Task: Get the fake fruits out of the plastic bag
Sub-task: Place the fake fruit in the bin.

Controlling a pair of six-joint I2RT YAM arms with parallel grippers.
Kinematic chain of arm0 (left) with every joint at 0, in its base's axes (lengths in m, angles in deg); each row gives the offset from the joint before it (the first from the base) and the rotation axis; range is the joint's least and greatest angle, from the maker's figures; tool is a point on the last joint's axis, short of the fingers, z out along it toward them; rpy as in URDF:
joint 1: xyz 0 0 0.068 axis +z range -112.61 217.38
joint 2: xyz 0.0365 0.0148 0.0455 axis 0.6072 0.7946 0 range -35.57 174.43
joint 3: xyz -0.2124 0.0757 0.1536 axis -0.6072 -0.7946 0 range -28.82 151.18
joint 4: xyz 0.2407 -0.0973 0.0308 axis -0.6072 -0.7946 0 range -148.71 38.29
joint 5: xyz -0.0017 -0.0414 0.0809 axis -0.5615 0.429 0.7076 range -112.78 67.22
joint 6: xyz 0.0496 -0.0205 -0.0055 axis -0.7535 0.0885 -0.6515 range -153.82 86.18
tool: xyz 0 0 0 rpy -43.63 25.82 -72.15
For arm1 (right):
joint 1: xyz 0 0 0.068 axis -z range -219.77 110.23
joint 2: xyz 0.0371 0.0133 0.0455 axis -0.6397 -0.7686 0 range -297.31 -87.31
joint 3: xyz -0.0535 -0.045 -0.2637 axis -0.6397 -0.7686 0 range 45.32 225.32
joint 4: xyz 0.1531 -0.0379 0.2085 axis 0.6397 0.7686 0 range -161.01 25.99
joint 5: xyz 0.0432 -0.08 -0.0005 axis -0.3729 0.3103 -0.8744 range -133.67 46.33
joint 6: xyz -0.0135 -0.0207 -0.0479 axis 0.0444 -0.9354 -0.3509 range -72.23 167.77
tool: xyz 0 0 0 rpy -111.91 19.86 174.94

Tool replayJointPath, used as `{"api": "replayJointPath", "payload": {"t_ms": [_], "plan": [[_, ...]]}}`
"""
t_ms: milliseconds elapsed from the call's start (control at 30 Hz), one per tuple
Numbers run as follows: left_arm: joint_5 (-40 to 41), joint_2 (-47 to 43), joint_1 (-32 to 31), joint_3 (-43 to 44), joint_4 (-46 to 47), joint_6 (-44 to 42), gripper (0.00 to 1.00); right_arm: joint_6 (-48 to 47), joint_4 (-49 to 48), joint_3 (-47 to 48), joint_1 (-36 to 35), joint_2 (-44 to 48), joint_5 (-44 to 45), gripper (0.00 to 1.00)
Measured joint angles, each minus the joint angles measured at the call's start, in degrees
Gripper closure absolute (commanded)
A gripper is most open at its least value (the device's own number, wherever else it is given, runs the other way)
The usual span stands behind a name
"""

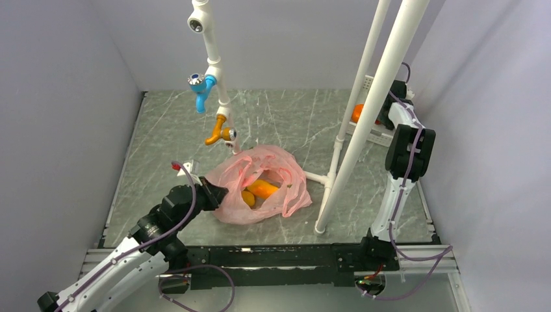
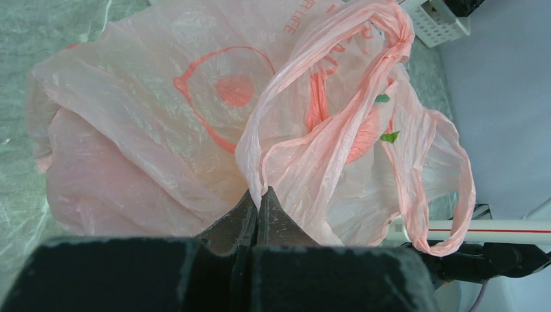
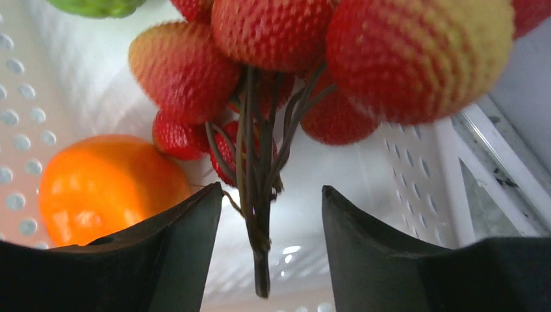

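Observation:
The pink plastic bag (image 1: 276, 162) lies crumpled mid-table. My left gripper (image 1: 217, 193) is shut on a fold of the bag's rim (image 2: 260, 169) beside a loop handle (image 2: 448, 195). Two of the fake fruits show through the bag's mouth, an orange one (image 1: 263, 188) and a yellow-orange one (image 1: 248, 198). At the far right, my right gripper (image 3: 271, 188) stands open over the white basket (image 3: 422, 162). The stem (image 3: 258, 214) of a bunch of red fruits (image 3: 279, 39) hangs between its fingers, apart from both. A round orange fruit (image 3: 104, 185) lies in the basket beside it.
A lime-green fruit (image 3: 97, 6) sits at the basket's far end. White pipes (image 1: 364, 130) slant across the right side, hiding part of the right gripper from above. A pipe stand with a blue tap (image 1: 201, 91) and an orange tap (image 1: 217, 130) rises behind the bag. Grey walls enclose the table.

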Motion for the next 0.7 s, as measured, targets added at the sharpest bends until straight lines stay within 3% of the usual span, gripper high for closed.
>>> {"api": "replayJointPath", "payload": {"t_ms": [333, 700], "plan": [[-0.11, 2.49, 0.0, 0.59, 0.17, -0.7, 1.0, -3.04, 2.27, 12.5, 1.33, -8.35, -4.2, 1.0], [-0.92, 3.96, 0.0, 1.44, 1.4, -0.74, 1.0, -7.87, 3.78, 5.01, -0.09, 2.25, -2.64, 1.0]]}}
